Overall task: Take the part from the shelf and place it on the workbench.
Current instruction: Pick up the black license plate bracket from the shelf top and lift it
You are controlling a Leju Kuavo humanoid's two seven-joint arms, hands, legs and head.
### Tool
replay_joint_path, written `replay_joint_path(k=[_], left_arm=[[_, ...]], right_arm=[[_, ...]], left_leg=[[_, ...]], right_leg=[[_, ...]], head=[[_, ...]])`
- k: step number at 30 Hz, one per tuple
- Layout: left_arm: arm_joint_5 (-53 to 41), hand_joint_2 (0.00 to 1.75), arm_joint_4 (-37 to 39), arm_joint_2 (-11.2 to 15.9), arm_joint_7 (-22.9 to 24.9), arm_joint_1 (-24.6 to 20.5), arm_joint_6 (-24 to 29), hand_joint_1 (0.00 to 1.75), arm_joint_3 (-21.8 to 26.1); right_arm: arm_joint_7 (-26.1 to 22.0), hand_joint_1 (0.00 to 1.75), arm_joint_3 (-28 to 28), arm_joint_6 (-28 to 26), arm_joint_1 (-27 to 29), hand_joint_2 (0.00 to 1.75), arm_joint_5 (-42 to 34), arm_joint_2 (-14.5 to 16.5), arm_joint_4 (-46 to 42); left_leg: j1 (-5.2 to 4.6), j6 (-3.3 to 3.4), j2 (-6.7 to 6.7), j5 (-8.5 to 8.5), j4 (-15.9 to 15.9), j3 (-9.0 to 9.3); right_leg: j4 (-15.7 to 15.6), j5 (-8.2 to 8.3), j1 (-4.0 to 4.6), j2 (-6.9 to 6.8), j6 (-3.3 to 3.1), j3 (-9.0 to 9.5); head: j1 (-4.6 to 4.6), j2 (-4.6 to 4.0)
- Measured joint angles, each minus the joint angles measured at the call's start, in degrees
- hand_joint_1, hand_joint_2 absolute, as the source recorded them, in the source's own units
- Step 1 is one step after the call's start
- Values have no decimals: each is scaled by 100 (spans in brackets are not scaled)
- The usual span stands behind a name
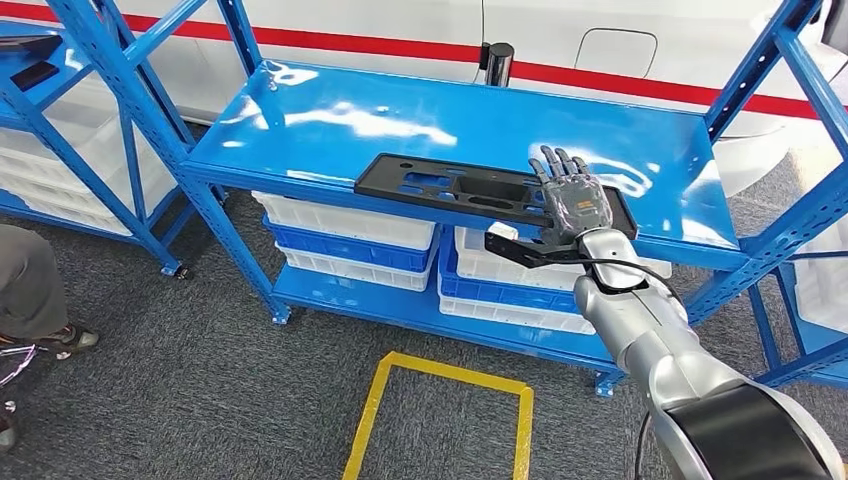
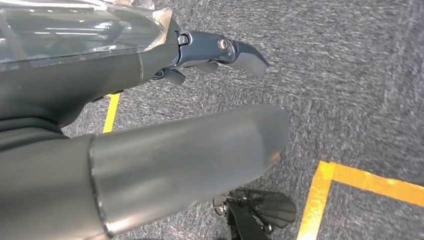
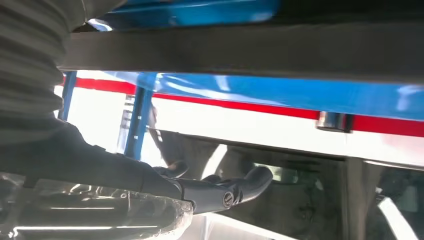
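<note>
The part [image 1: 450, 187] is a long flat black plate with cut-outs. It lies on the top board of the blue shelf [image 1: 330, 120], along its front edge. My right hand [image 1: 572, 200] reaches over the plate's right end with its fingers [image 3: 235, 187] stretched out above the top face. The right wrist view shows the plate [image 3: 250, 50] as a dark band across the picture, with a gap between it and the fingers. I see nothing gripped. My left hand [image 2: 165, 150] hangs over the grey carpet, thumb and fingers [image 2: 235, 52] apart, holding nothing.
White and blue bins [image 1: 350, 230] fill the shelf's lower levels. Blue uprights [image 1: 760, 60] stand at the shelf's corners. A second blue rack [image 1: 60, 150] stands on the left. A yellow floor marking [image 1: 440, 410] lies before the shelf. A person's leg and shoe [image 1: 40, 300] are at the left edge.
</note>
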Motion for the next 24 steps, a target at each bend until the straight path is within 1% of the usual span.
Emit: replay_joint_path(k=[1, 2, 3, 5, 6, 7, 8, 9, 10, 11, 12, 13, 14, 16, 17, 20, 21, 24], left_arm=[[0, 0, 0, -1, -3, 2, 6, 0, 1], [0, 0, 0, -2, -9, 1, 11, 0, 1], [-1, 0, 0, -1, -18, -1, 17, 0, 2], [-6, 0, 0, -1, -36, -6, 31, 0, 2], [-10, 0, 0, -2, -41, -6, 40, 0, 2], [-15, 0, 0, -5, -43, -2, 49, 0, 1], [-19, 0, 0, -7, -43, 3, 58, 0, 1], [-22, 0, 0, -10, -43, 6, 65, 0, 1], [-25, 0, 0, -11, -43, 6, 69, 0, 1], [-27, 0, 0, -11, -45, 4, 71, 0, 1], [-28, 0, 0, -11, -51, 2, 76, 0, 2], [-28, 0, 0, -9, -61, 0, 89, 0, 2], [-28, 0, 0, -8, -76, 2, 112, 0, 3], [-28, 0, 0, -7, -134, 10, 185, 0, 8], [-28, 0, 0, -9, -179, 12, 223, 0, 14], [-28, 0, 0, -16, -344, 7, 295, 0, 54], [-26, 0, 0, -17, -399, 5, 319, 0, 68], [-41, 0, 0, -28, -581, 6, 568, 0, 102]], right_arm=[[0, 0, -2, -1, -1, 175, 8, 2, -3], [0, 0, -5, -1, -6, 175, 16, 2, -7], [0, 0, -8, -1, -8, 175, 23, 0, -10], [1, 0, -10, 0, 9, 175, 40, -10, -11], [1, 0, -10, 1, 25, 175, 50, -15, -10], [1, 0, -10, 3, 41, 175, 57, -21, -10], [1, 0, -11, 5, 49, 175, 64, -25, -10], [1, 0, -13, 7, 50, 175, 68, -28, -11], [1, 0, -16, 9, 46, 175, 69, -30, -11], [1, 0, -19, 12, 38, 175, 70, -30, -12], [1, 0, -22, 15, 31, 175, 72, -28, -12], [1, 0, -24, 18, 28, 175, 75, -26, -12], [1, 0, -24, 21, 28, 175, 79, -24, -12], [1, 2, -32, 26, 30, 175, 88, -29, -12], [0, 32, -39, 27, 30, 175, 97, -33, -12], [-23, 161, -78, 26, 31, 175, 144, -38, -12], [-37, 175, -97, 26, 31, 175, 157, -39, -12], [-70, 175, -150, 25, 32, 175, 184, -48, -12]], left_leg=[[4, 41, 2, 22, -34, 20], [14, 81, 5, 47, -69, 40], [25, 115, 8, 68, -101, 61], [21, 139, 0, 75, -112, 64], [15, 141, -8, 74, -111, 63], [10, 140, -18, 73, -109, 62], [6, 139, -26, 72, -108, 64], [4, 134, -33, 68, -105, 70], [2, 123, -40, 62, -100, 76], [-12, 103, -47, 48, -86, 75], [-22, 83, -52, 35, -73, 73], [-35, 83, -56, 17, -55, 64], [-45, 101, -59, 8, -41, 54], [-41, 158, -59, 6, -38, 49], [-39, 171, -57, 14, -46, 53], [-36, 177, -49, 22, -73, 72], [-33, 175, -47, 25, -79, 75], [-22, 153, -46, 34, -88, 77]], right_leg=[[22, -22, 0, -2, 28, -15], [133, -89, 7, -2, 35, -71], [366, -208, 13, -2, 25, -184], [1137, -527, 8, -2, -30, -557], [1482, -636, 9, -1, -36, -731], [1660, -670, 12, -1, -22, -826], [1605, -613, 15, -1, 10, -807], [1311, -475, 16, -2, 52, -667], [866, -300, 14, -2, 89, -447], [459, -150, 18, 0, 100, -235], [158, -43, 15, 2, 90, -84], [2, 10, 8, 4, 67, -6], [-19, 21, 5, 6, 40, 6], [-24, 32, -1, 10, 25, -1], [-24, 32, 5, 14, 24, -2], [-22, 32, 14, 23, 22, -4], [-22, 32, 17, 25, 22, -5], [-20, 31, 31, 25, 20, -7]], head=[[2, 0], [7, 0], [11, 0], [22, 0], [27, 0], [31, 0], [37, 0], [36, 0], [38, 0], [37, 0], [34, 0], [32, 0], [30, 0], [30, 0], [31, 0], [30, 0], [29, 0], [31, 0]])
